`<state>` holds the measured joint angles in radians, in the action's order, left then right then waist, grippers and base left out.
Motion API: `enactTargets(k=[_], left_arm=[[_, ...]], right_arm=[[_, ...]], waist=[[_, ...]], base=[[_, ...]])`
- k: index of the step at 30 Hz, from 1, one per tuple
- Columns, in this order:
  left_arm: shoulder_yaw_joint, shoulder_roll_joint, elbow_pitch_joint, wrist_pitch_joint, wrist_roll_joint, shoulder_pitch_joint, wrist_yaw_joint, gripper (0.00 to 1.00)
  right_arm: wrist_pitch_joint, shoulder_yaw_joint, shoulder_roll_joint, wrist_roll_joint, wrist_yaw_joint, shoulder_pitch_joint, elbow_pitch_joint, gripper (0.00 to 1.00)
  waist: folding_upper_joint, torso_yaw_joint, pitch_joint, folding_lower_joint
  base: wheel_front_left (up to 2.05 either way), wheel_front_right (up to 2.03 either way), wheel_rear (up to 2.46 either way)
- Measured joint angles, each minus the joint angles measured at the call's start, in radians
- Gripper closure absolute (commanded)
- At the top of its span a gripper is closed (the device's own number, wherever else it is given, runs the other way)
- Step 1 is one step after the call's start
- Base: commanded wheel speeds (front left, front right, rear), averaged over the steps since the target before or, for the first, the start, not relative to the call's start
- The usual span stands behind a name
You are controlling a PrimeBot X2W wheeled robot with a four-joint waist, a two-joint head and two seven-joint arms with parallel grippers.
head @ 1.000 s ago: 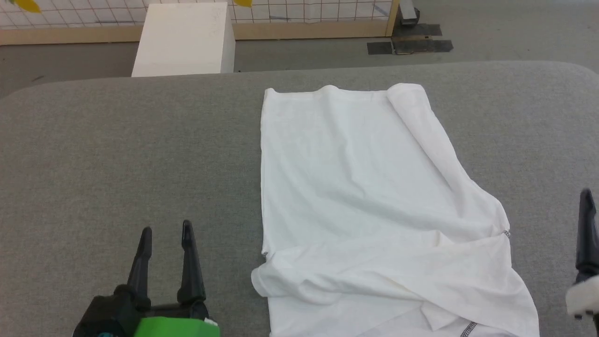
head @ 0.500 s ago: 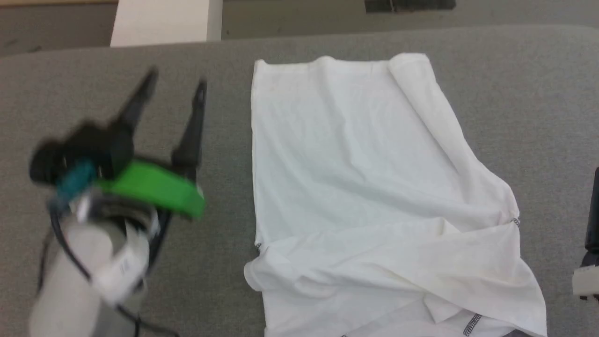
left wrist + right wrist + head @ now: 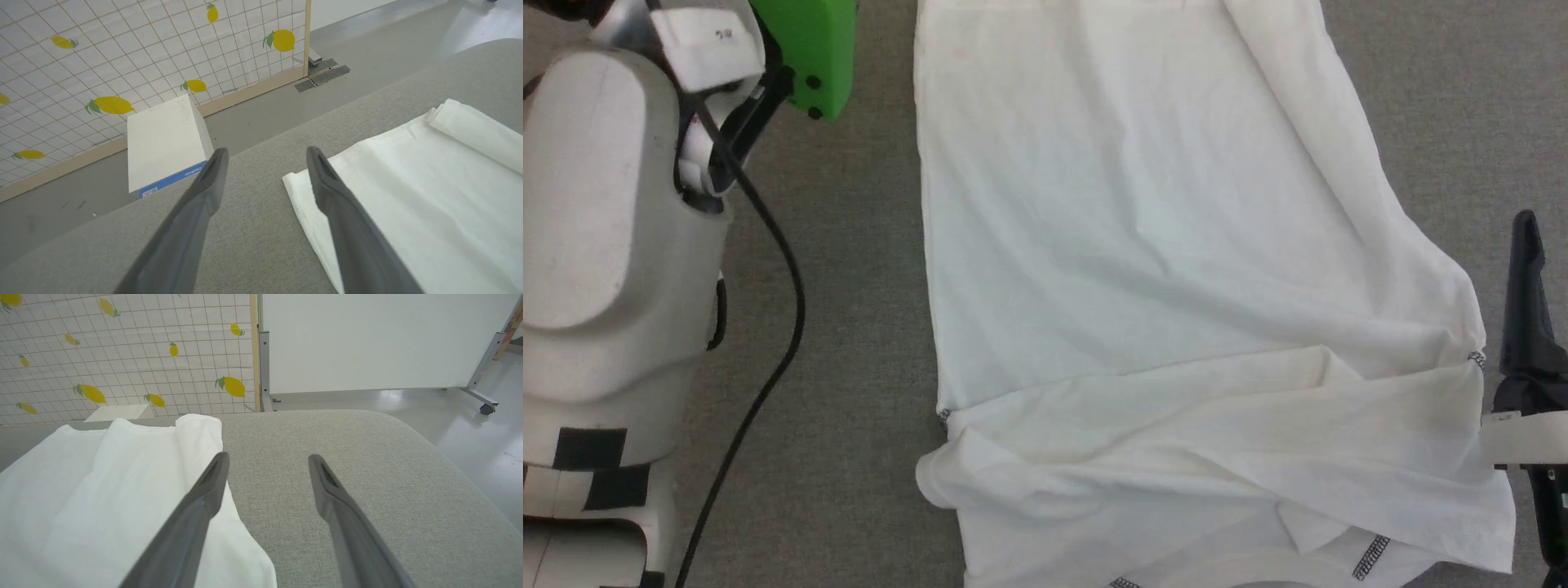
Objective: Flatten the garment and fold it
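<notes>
The white garment (image 3: 1176, 245) lies flat on the grey padded table (image 3: 849, 327) as a long strip, with a sleeve folded across its near end and grey stitching (image 3: 1370, 557) at the near edge. My left forearm (image 3: 605, 204) reaches along the garment's left side. In the left wrist view my left gripper (image 3: 265, 154) is open above the table, just left of the garment's (image 3: 408, 196) far left corner. My right gripper (image 3: 268, 458) is open and empty at the garment's (image 3: 102, 490) right edge. One of its dark fingers (image 3: 1527, 294) stands beside the shoulder seam.
Beyond the table's far edge a white box (image 3: 163, 136) stands on the floor before a lemon-patterned grid screen (image 3: 122, 49). A white panel on castors (image 3: 367, 339) stands at the far right. A black cable (image 3: 784, 310) hangs along my left arm.
The head camera has tilted down and closer to the garment. My left arm has reached forward along the garment's left side toward its far corner. The right gripper stays by the right edge.
</notes>
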<state>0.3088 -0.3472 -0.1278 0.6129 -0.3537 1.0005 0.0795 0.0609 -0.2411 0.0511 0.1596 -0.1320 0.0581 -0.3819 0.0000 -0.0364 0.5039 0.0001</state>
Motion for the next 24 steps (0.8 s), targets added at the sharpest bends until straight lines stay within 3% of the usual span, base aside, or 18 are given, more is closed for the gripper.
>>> enactTargets(k=[10,22,24], left_arm=[[0.005,-0.009,-0.101,0.085,-0.006,0.069,-0.003,0.00],[-0.002,-0.024,-0.121,0.117,-0.001,0.099,-0.050,0.00],[-0.001,-0.031,-0.119,0.132,0.002,0.104,-0.054,1.00]], right_arm=[[-0.008,0.029,0.000,0.002,0.000,0.042,-0.009,0.00],[-0.034,0.043,0.000,0.019,0.000,0.072,0.031,0.00],[-0.035,0.042,0.000,0.019,0.000,0.076,0.036,0.00]], waist=[[0.0000,-0.057,0.140,0.0000],[0.0000,-0.120,0.243,0.0000],[0.0000,-0.128,0.252,0.0000]], base=[[0.00,0.00,0.00],[0.00,0.00,0.00],[0.00,0.00,0.00]])
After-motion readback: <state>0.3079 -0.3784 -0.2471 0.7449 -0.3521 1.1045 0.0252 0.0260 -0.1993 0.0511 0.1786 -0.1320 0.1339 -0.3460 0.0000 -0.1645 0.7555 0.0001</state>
